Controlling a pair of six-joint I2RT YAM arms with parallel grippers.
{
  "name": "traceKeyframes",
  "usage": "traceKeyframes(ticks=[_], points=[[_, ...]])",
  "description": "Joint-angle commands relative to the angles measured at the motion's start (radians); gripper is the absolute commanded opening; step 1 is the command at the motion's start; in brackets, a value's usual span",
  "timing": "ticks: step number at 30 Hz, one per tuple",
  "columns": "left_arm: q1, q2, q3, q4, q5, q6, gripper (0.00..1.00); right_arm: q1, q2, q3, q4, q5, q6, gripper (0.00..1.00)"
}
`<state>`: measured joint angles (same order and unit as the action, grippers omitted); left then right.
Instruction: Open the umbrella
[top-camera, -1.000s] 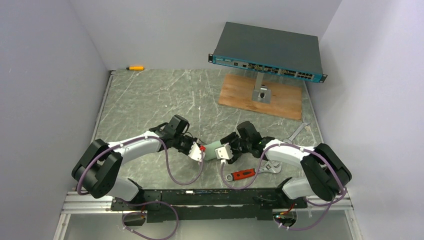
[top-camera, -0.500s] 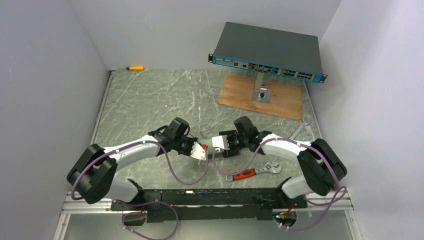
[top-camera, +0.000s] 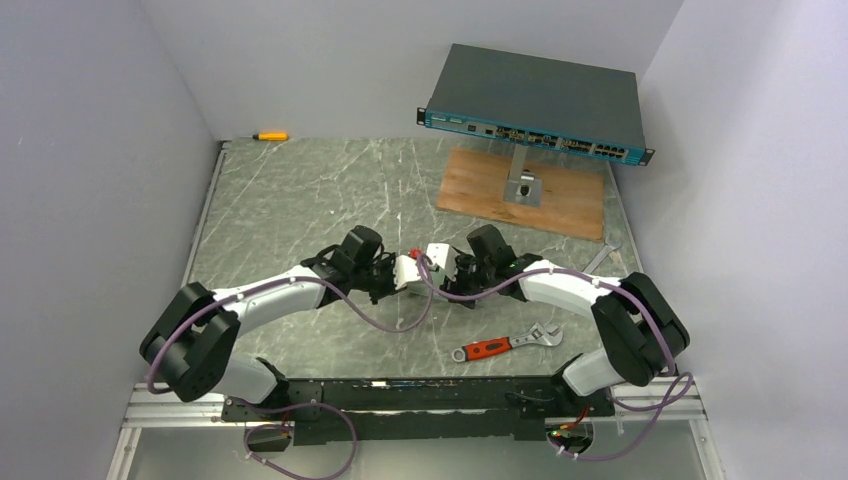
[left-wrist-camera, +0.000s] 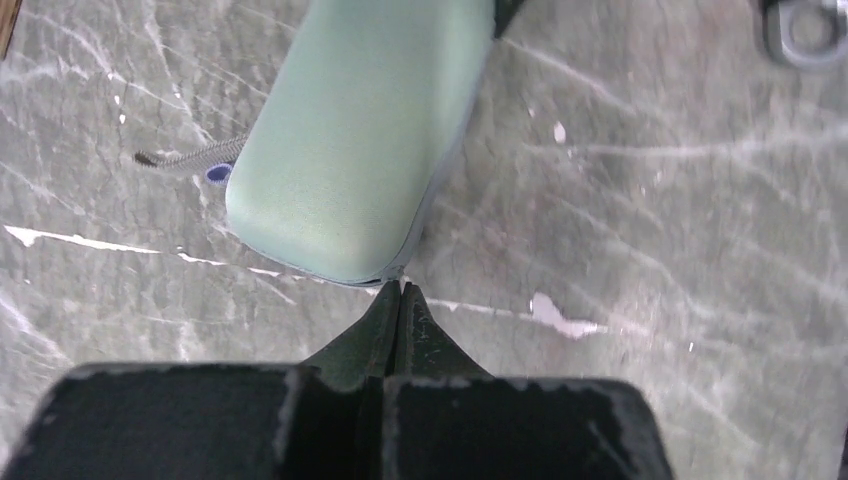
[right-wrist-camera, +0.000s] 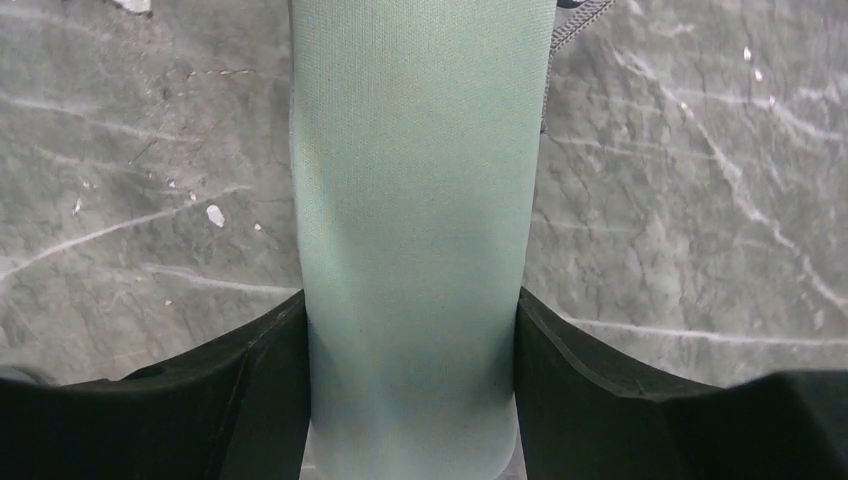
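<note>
No umbrella fabric, shaft or handle shows in any view. A pale green oval clamshell case (right-wrist-camera: 415, 200) is held just above the marble table. My right gripper (right-wrist-camera: 410, 330) is shut on the case, one finger on each long side. The case also shows in the left wrist view (left-wrist-camera: 360, 140), with a grey strap loop (left-wrist-camera: 190, 160) at its side. My left gripper (left-wrist-camera: 402, 292) is shut, its tips touching the seam at the case's rounded end. Whether it pinches anything there I cannot tell. In the top view the left gripper (top-camera: 402, 272) and the right gripper (top-camera: 443, 268) meet mid-table.
A red-handled adjustable wrench (top-camera: 505, 344) lies near the right arm's base. A plain spanner (top-camera: 598, 260) lies at the right. A network switch (top-camera: 535, 100) stands on a wooden board (top-camera: 560, 200) at the back right. A yellow screwdriver (top-camera: 270, 135) lies at the back left.
Both grippers have turned, but have hardly shifted over the table.
</note>
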<state>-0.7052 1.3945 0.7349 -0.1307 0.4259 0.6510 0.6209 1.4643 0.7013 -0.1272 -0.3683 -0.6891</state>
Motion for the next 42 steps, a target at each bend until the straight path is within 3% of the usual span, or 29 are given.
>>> traceKeyframes(ticks=[1, 7, 12, 15, 17, 19, 27, 31, 39, 42], points=[[-0.012, 0.031, -0.014, 0.174, 0.057, -0.308, 0.00, -0.017, -0.005, -0.010, -0.005, 0.108, 0.169, 0.00], [0.018, 0.076, -0.071, 0.292, 0.041, -0.550, 0.00, -0.018, -0.008, -0.011, -0.004, 0.119, 0.242, 0.00], [0.055, 0.089, -0.115, 0.330, 0.062, -0.616, 0.00, -0.019, -0.013, -0.005, -0.026, 0.107, 0.301, 0.00], [0.089, 0.108, -0.123, 0.351, 0.072, -0.642, 0.00, -0.021, -0.013, 0.006, -0.052, 0.094, 0.334, 0.23], [0.100, 0.121, -0.118, 0.355, 0.069, -0.635, 0.00, -0.024, -0.021, 0.017, -0.076, 0.066, 0.351, 0.49], [0.110, 0.137, -0.104, 0.350, 0.077, -0.629, 0.00, -0.029, -0.029, 0.038, -0.111, 0.029, 0.367, 0.65], [0.129, 0.172, -0.064, 0.355, 0.097, -0.624, 0.00, -0.124, 0.032, 0.217, -0.289, -0.154, 0.452, 0.93], [0.142, 0.177, -0.066, 0.368, 0.110, -0.625, 0.00, -0.152, 0.105, 0.298, -0.337, -0.177, 0.479, 0.93], [0.144, 0.163, -0.071, 0.367, 0.136, -0.624, 0.00, -0.156, 0.254, 0.368, -0.338, -0.267, 0.549, 0.79], [0.141, 0.153, -0.078, 0.366, 0.145, -0.613, 0.00, -0.155, 0.282, 0.372, -0.331, -0.305, 0.569, 0.68]])
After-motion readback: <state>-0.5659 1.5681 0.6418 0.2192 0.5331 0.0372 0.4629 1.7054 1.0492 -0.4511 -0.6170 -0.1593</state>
